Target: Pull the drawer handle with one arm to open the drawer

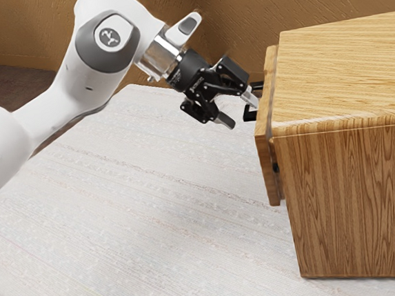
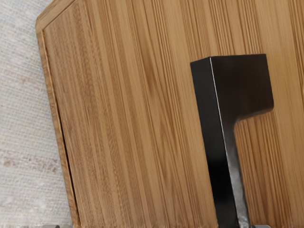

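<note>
Ochre walls [image 1: 27,24] and a pale, streaked worktop [image 1: 132,195] lie around me. My fingers [image 1: 223,119] are spread wide and pinch nothing. They point at the drawer's face, one higher and one lower in the exterior view, with the handle [image 2: 213,123] just ahead, in line with the gap between them. The higher finger is right beside the handle; I cannot tell whether it touches.

That handle is a black, glossy bar with square edges, and a thin streak of light runs along one edge. At its end it turns into a short foot that meets the wood, so the bar stands off the panel.

The drawer [image 2: 133,118] has a front of warm, oak-coloured wood with fine straight grain. A narrow border frames it along the edge, and the one corner I can see is clipped. In the exterior view this front stands a little proud of the cabinet [image 1: 350,148], and a thin dark gap shows low down between the two.

The drawer takes up the upper part of the cabinet's face, the side turned toward me. The cabinet is a plain box of the same wood, with bolder grain on its side. It stands on the worktop at the exterior view's right. My white arm [image 1: 61,97] reaches over from the exterior view's left.
</note>
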You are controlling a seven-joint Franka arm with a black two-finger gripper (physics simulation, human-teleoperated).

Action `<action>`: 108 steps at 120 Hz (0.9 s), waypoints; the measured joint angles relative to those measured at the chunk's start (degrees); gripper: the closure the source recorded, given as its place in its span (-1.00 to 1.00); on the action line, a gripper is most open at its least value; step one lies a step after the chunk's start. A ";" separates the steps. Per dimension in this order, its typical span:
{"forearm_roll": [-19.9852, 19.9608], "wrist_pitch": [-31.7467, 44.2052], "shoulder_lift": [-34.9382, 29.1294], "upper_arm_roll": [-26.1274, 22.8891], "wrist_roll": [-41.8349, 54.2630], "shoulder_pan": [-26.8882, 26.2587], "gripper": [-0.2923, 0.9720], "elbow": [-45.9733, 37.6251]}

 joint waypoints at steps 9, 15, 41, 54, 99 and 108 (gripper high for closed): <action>0.88 0.01 -1.19 -0.04 -0.18 0.31 -0.22 -1.13; 1.24 0.01 -1.76 -0.04 -0.29 0.78 -0.22 -1.32; 1.76 -0.03 -4.38 -0.05 -0.66 2.11 -0.22 -4.09; 1.86 -0.03 -5.70 -0.04 -0.77 2.91 -0.22 -6.30; 2.05 0.02 -10.19 0.21 -1.00 4.37 -0.22 -10.86; 2.05 0.02 -10.26 0.21 -1.03 4.80 -0.22 -11.04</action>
